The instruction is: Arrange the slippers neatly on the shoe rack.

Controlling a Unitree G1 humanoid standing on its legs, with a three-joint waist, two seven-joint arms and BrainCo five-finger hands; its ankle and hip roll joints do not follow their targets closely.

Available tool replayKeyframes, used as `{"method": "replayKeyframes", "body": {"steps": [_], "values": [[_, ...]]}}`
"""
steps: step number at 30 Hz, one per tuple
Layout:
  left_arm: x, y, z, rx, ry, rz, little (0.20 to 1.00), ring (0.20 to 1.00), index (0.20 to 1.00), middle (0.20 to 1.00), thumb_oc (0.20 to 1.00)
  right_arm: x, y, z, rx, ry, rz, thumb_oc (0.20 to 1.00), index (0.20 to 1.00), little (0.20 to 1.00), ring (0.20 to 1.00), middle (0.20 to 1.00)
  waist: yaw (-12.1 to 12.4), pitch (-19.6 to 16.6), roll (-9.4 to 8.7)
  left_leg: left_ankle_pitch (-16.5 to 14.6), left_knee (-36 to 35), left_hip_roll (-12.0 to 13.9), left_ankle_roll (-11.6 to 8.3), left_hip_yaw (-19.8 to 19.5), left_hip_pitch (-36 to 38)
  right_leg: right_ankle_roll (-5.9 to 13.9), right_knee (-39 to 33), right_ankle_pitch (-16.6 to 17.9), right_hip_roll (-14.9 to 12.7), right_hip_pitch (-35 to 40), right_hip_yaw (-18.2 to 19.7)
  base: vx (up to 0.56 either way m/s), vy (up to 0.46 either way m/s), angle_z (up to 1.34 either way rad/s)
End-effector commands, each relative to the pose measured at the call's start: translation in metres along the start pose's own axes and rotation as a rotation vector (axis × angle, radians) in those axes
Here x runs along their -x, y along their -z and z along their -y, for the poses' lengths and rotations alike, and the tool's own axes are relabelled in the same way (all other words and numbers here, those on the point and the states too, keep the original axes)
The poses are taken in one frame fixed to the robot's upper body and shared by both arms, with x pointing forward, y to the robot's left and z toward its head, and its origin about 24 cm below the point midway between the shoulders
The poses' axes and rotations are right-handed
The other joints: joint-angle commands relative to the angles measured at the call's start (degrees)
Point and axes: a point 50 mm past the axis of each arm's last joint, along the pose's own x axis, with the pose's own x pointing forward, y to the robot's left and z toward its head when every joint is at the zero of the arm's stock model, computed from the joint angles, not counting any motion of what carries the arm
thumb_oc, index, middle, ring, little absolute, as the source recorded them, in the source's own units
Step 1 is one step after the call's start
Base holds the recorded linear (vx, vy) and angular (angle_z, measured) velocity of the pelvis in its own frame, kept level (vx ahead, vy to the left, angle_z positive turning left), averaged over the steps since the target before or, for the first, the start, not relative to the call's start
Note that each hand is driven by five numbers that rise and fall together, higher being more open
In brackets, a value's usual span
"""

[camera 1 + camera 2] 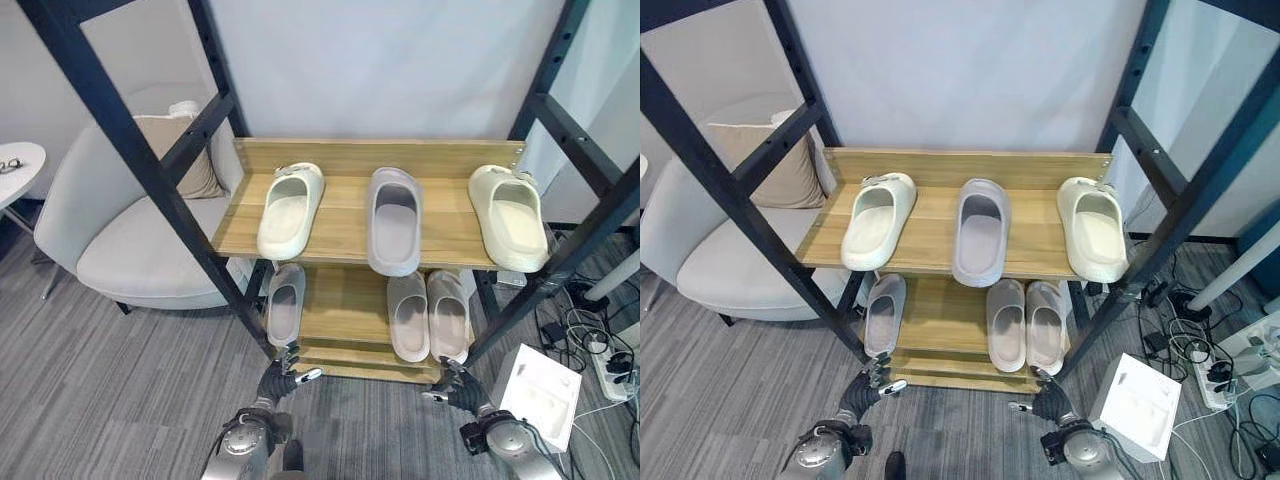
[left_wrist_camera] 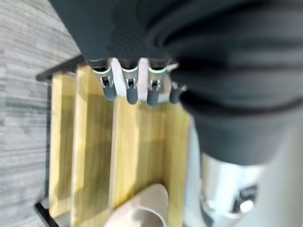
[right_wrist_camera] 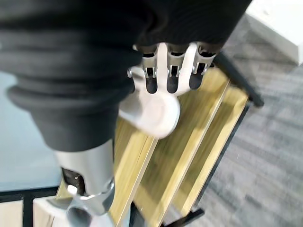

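Note:
The wooden shoe rack (image 1: 345,160) has a cream slipper (image 1: 290,208) at the left of its top shelf, a pale lilac slipper (image 1: 395,218) in the middle and a second cream slipper (image 1: 510,215) at the right. On the lower shelf a pinkish-grey slipper (image 1: 286,303) lies alone at the left, and a pair (image 1: 428,315) lies side by side at the right. My left hand (image 1: 280,380) hangs open and empty low before the rack's left front. My right hand (image 1: 455,388) is open at the right front, its fingers (image 3: 173,78) just over a pale slipper's end (image 3: 154,113).
Black metal frame posts (image 1: 130,150) slant across both sides of the rack. A light armchair (image 1: 130,230) with a beige cushion (image 1: 190,155) stands to the left, beside a white round table (image 1: 15,165). To the right, on the floor, are a white box (image 1: 540,392) and a power strip (image 1: 612,365).

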Motion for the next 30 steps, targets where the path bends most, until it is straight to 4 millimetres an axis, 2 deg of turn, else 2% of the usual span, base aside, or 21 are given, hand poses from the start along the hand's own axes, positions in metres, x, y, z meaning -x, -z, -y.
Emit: {"method": "replayKeyframes", "body": {"steps": [1, 3, 4, 5, 8, 11, 12, 13, 15, 18, 22, 24, 25, 26, 27, 30], "values": [[-0.014, -0.026, -0.003, -0.024, 0.015, 0.098, 1.000, 1.000, 1.000, 1.000, 1.000, -0.009, -0.039, 0.003, 0.019, 0.007, 0.163, 1.000, 1.000, 1.000, 1.000, 1.000, 0.05, 1.50, -0.57, -11.48, -0.35, -5.15, 5.58, -0.15, 5.51, -2.17, 0.49, -7.72, 1.35, 2.14, 0.63, 0.06, 0.037, -0.05], [-0.013, -0.026, -0.006, -0.028, 0.002, 0.097, 1.000, 1.000, 1.000, 1.000, 1.000, -0.007, -0.057, 0.009, 0.142, 0.046, 0.248, 1.000, 1.000, 1.000, 1.000, 1.000, 0.23, 1.25, -0.44, -11.99, -0.35, -5.17, 5.80, 0.40, 6.33, -2.06, 0.85, -8.06, 1.28, 2.33, 1.17, 0.05, 0.021, -0.04], [-0.013, -0.025, -0.006, -0.028, 0.002, 0.097, 1.000, 1.000, 1.000, 1.000, 1.000, -0.007, -0.056, 0.009, 0.142, 0.046, 0.247, 1.000, 1.000, 1.000, 1.000, 1.000, 0.27, 1.27, -0.42, -12.01, -0.35, -5.16, 5.80, 0.44, 6.37, -2.06, 0.88, -8.07, 1.28, 2.33, 1.21, 0.03, 0.002, -0.02], [-0.013, -0.028, -0.006, -0.044, -0.008, 0.116, 1.000, 1.000, 1.000, 1.000, 1.000, 0.001, -0.080, 0.015, 0.311, 0.092, 0.372, 1.000, 1.000, 1.000, 1.000, 1.000, 0.23, 1.37, -0.22, -12.31, -0.35, -5.06, 5.90, 0.72, 6.93, -2.06, 0.94, -8.30, 1.38, 2.47, 1.83, 0.00, 0.000, 0.00], [-0.014, -0.030, -0.002, -0.075, -0.015, 0.139, 1.000, 1.000, 1.000, 1.000, 1.000, 0.025, -0.117, 0.025, 0.569, 0.190, 0.598, 1.000, 1.000, 1.000, 1.000, 1.000, -0.54, 1.46, -0.07, -12.59, -0.35, -4.71, 5.86, 1.60, 7.60, -1.98, 0.78, -8.55, 1.68, 2.47, 2.54, 0.02, -0.016, -0.13], [-0.013, -0.032, 0.002, -0.081, -0.013, 0.157, 1.000, 1.000, 1.000, 1.000, 1.000, 0.051, -0.134, 0.022, 0.677, 0.230, 0.745, 1.000, 1.000, 1.000, 1.000, 1.000, -1.38, 1.47, 0.12, -12.63, -0.35, -4.24, 5.64, 2.41, 7.97, -2.00, 0.48, -8.76, 2.07, 2.45, 3.20, -0.01, -0.027, -0.18], [-0.013, -0.032, 0.002, -0.080, -0.012, 0.157, 1.000, 1.000, 1.000, 1.000, 1.000, 0.052, -0.134, 0.022, 0.678, 0.230, 0.743, 1.000, 1.000, 1.000, 1.000, 1.000, -1.33, 1.42, 0.17, -12.64, -0.35, -4.22, 5.63, 2.42, 7.99, -2.01, 0.47, -8.75, 2.09, 2.46, 3.21, -0.02, -0.040, -0.07], [-0.011, -0.032, 0.002, -0.085, -0.019, 0.165, 1.000, 1.000, 1.000, 1.000, 1.000, 0.072, -0.146, 0.020, 0.721, 0.257, 0.848, 1.000, 1.000, 1.000, 1.000, 1.000, -1.68, 1.30, 0.19, -12.54, -0.35, -3.94, 5.43, 2.52, 8.04, -2.08, 0.23, -8.93, 2.41, 2.53, 3.43, -0.02, -0.040, -0.07], [-0.009, -0.033, 0.002, -0.089, -0.030, 0.182, 1.000, 1.000, 1.000, 1.000, 1.000, 0.088, -0.162, 0.018, 0.747, 0.312, 0.974, 1.000, 1.000, 1.000, 1.000, 1.000, -1.93, 1.15, 0.31, -12.39, -0.35, -3.74, 5.17, 2.56, 8.15, -2.18, 0.18, -9.21, 2.67, 2.53, 3.59, -0.03, -0.033, -0.04], [-0.006, -0.034, 0.006, -0.087, -0.025, 0.197, 1.000, 1.000, 1.000, 1.000, 1.000, 0.100, -0.182, 0.014, 0.762, 0.390, 1.127, 1.000, 1.000, 1.000, 1.000, 1.000, -1.86, 0.78, 0.62, -12.33, -0.35, -3.61, 5.02, 2.53, 8.33, -2.28, 0.18, -9.40, 2.95, 2.57, 3.82, -0.03, -0.007, -0.11], [-0.005, -0.033, 0.013, -0.080, -0.012, 0.207, 1.000, 1.000, 1.000, 1.000, 1.000, 0.098, -0.216, 0.012, 0.791, 0.545, 1.300, 1.000, 1.000, 1.000, 1.000, 1.000, -0.69, 0.21, 0.89, -12.19, -0.35, -3.58, 4.99, 2.30, 8.49, -2.49, 0.18, -9.35, 3.17, 2.62, 3.97, -0.02, 0.002, -0.01], [-0.005, -0.033, 0.013, -0.075, -0.015, 0.206, 1.000, 1.000, 1.000, 1.000, 1.000, 0.094, -0.224, 0.012, 0.795, 0.578, 1.321, 1.000, 1.000, 1.000, 1.000, 1.000, -0.48, 0.23, 0.87, -12.20, -0.35, -3.61, 5.02, 2.22, 8.51, -2.52, 0.18, -9.32, 3.22, 2.58, 3.99, -0.01, 0.006, -0.02], [-0.007, -0.033, 0.015, -0.060, -0.010, 0.202, 1.000, 1.000, 1.000, 1.000, 1.000, 0.084, -0.249, 0.017, 0.791, 0.684, 1.359, 1.000, 1.000, 1.000, 1.000, 1.000, 0.84, -0.18, 0.73, -12.22, -0.35, -3.87, 5.14, 1.74, 8.49, -2.64, 0.18, -9.13, 3.33, 2.71, 3.90, -0.02, 0.028, 0.05], [-0.007, -0.033, 0.015, -0.060, -0.011, 0.204, 1.000, 1.000, 1.000, 1.000, 1.000, 0.084, -0.250, 0.016, 0.791, 0.684, 1.361, 1.000, 1.000, 1.000, 1.000, 1.000, 0.78, -0.07, 0.71, -12.22, -0.35, -3.88, 5.14, 1.76, 8.49, -2.65, 0.18, -9.13, 3.33, 2.70, 3.91, -0.02, 0.041, 0.10], [-0.007, -0.031, 0.015, -0.055, -0.005, 0.195, 1.000, 1.000, 1.000, 1.000, 1.000, 0.077, -0.264, 0.023, 0.793, 0.751, 1.358, 1.000, 1.000, 1.000, 1.000, 1.000, 1.82, -0.13, 0.44, -12.26, -0.35, -4.02, 5.25, 1.28, 8.56, -2.69, 0.18, -8.98, 3.38, 2.88, 3.74, -0.01, 0.026, 0.06], [-0.007, -0.029, 0.014, -0.052, -0.005, 0.187, 1.000, 1.000, 1.000, 1.000, 1.000, 0.073, -0.273, 0.033, 0.798, 0.815, 1.344, 1.000, 1.000, 1.000, 1.000, 1.000, 2.72, -0.21, 0.17, -12.32, -0.35, -4.17, 5.35, 0.86, 8.54, -2.69, 0.18, -8.80, 3.40, 3.01, 3.53, 0.00, 0.028, 0.08]]}}
